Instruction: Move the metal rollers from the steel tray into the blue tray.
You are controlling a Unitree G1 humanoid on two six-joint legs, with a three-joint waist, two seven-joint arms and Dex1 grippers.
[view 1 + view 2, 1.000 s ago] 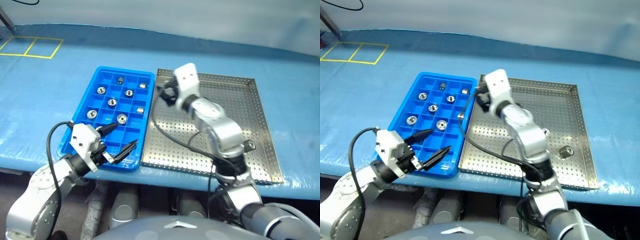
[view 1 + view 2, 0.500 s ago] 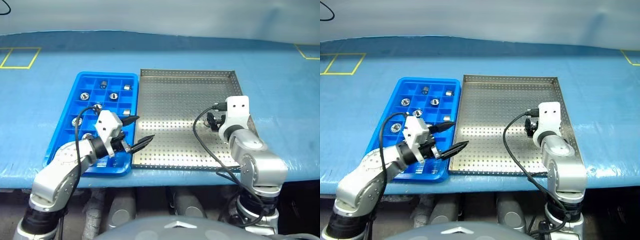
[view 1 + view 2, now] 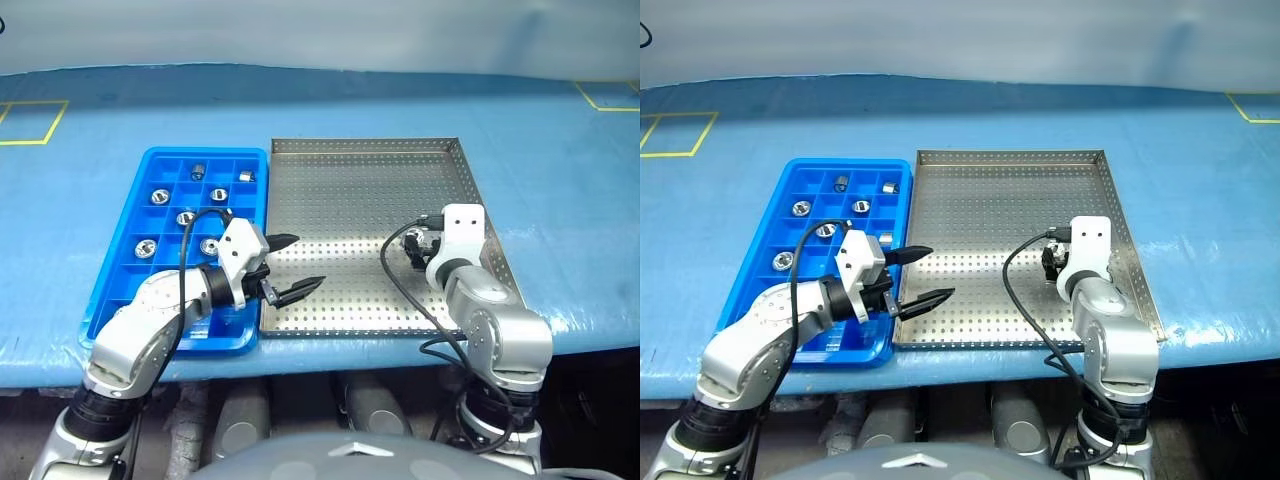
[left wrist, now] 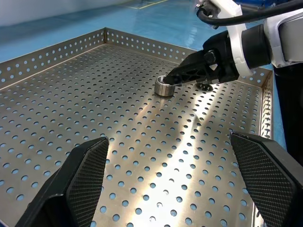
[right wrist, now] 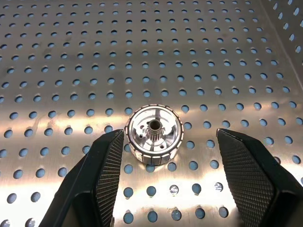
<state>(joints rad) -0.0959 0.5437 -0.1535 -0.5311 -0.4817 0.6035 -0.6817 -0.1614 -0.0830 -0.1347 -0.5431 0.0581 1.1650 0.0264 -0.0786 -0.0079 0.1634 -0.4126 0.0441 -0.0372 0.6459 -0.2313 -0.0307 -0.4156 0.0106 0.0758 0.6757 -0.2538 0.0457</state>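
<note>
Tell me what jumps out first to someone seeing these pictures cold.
One of two metal rollers on the steel tray lies flat near its right rim, framed between the open fingers of the right claw, which do not touch it. Left of it, the blue tray holds several more rollers in its compartments. The left claw hovers wide open over the steel tray's left edge.

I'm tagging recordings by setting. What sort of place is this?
Probably a workshop or robot test bench for parts sorting: a perforated steel tray, a compartmented blue tray holding metal rollers, and yellow tape marking zones.
</note>
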